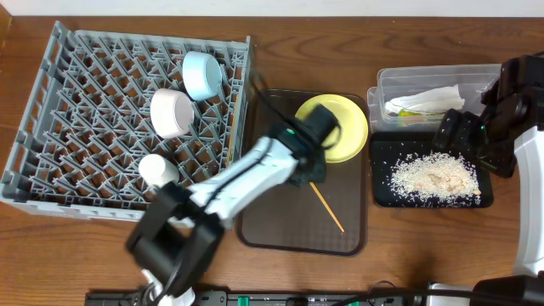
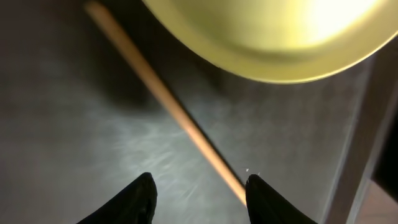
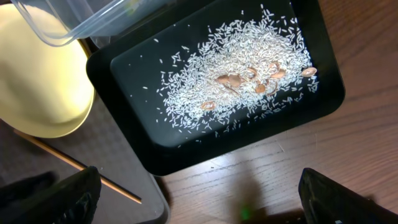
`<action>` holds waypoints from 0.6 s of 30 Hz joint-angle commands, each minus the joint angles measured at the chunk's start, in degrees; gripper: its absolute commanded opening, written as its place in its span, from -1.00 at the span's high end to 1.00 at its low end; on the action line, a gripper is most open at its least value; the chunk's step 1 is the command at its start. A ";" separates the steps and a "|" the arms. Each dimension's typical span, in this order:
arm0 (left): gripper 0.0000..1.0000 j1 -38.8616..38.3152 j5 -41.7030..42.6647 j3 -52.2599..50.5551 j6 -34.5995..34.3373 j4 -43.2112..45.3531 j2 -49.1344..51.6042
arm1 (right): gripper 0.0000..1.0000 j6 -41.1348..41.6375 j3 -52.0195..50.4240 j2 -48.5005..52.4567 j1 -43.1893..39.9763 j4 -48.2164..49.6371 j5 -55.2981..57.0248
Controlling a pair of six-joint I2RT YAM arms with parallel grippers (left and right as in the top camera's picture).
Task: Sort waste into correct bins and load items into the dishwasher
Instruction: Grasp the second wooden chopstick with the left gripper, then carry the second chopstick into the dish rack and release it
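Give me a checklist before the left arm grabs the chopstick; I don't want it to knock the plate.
1. Left gripper open: ok.
2. Chopstick lying flat on the brown tray: ok.
3. Chopstick centred between the fingers: not ok, it runs close to one fingertip.
4. Plate clear of the fingers: ok, its rim lies ahead of them.
5. Second chopstick found: ok, one shows along the crate's right side.
6. Right gripper out of the way: ok, open by the black tray.

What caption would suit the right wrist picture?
Rice scraps scattered in the black tray, yellow plate and a chopstick alongside.
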 commanded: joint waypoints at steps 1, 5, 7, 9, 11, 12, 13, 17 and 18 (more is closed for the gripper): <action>0.00 -2.14 -2.21 -0.57 -2.03 1.70 4.13 | -0.99 -0.72 0.83 -0.11 -0.20 -0.07 0.50; 0.00 -2.99 -2.21 -0.57 -2.25 2.62 7.85 | -0.99 -0.74 0.83 -0.11 -0.20 -0.07 0.52; 0.00 -2.99 -2.19 -0.57 -2.23 2.14 8.85 | -0.99 -0.74 0.83 -0.11 -0.20 -0.07 0.52; 0.04 -2.91 -2.23 -0.57 -2.21 0.92 9.05 | -0.98 -0.74 0.83 -0.13 -0.20 -0.07 0.52; 0.31 -2.75 -2.47 -0.57 -2.21 -0.13 9.01 | -0.99 -0.74 0.83 -0.11 -0.20 -0.07 0.52; 0.55 -2.69 -2.69 -0.57 -2.21 -0.59 9.01 | -0.98 -0.74 0.83 -0.11 -0.20 -0.07 0.52; 0.71 -2.45 -2.91 -0.57 -2.23 -1.05 9.01 | -0.98 -0.74 0.83 -0.11 -0.20 -0.07 0.52; 0.84 -0.81 -3.08 -0.55 -2.40 -2.62 8.87 | -0.98 -0.74 0.83 -0.11 -0.20 -0.09 0.52; 0.84 -0.26 -3.10 -0.55 -2.40 -3.02 8.66 | -0.99 -0.74 0.83 -0.11 -0.20 -0.07 0.52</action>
